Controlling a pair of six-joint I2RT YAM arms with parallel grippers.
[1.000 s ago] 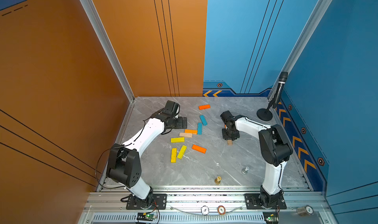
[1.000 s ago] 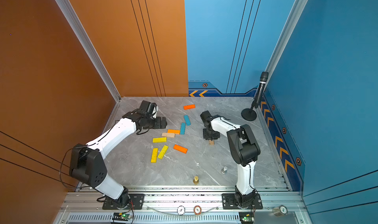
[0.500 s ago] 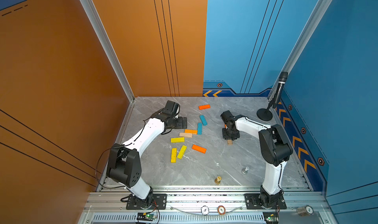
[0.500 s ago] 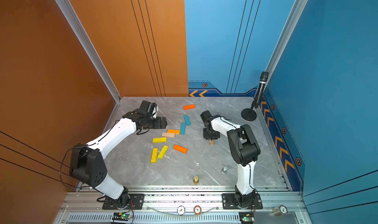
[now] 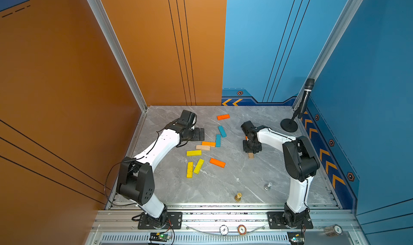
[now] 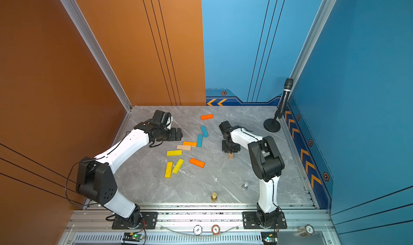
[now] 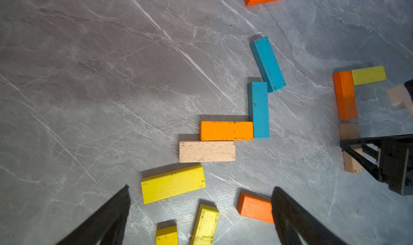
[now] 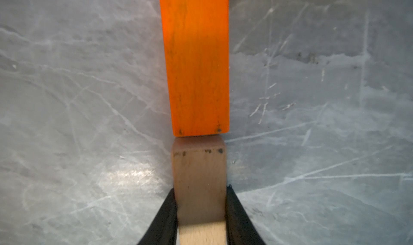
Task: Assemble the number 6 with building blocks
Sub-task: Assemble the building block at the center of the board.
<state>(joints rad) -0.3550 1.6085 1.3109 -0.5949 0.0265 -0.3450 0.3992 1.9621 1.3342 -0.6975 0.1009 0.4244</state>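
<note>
Plainly, flat rectangular wooden blocks with matte painted faces and scuffed edges are seen on a smooth, grey, marble-veined desk [image 5: 223, 188]. Right of the desk's middle, a plain tan block [image 8: 199, 172] with visible grain is gripped by its long sides in the right hand [image 8: 201, 191], whose black fingers are pressed against the wood. Its free end is met by the end of an orange block [image 8: 196, 65], in one straight line, touching or very nearly so. A yellow block [image 7: 368, 75] is laid at a right angle at the orange one's far end, so that an angular start of the number 6 [image 7: 345, 96] is formed. Loose blocks [image 5: 194, 152] in yellow, orange, teal and tan are scattered around the desk's middle. The left hand [image 7: 201, 189] is held wide open and empty beside them, toward the back left corner.
</note>
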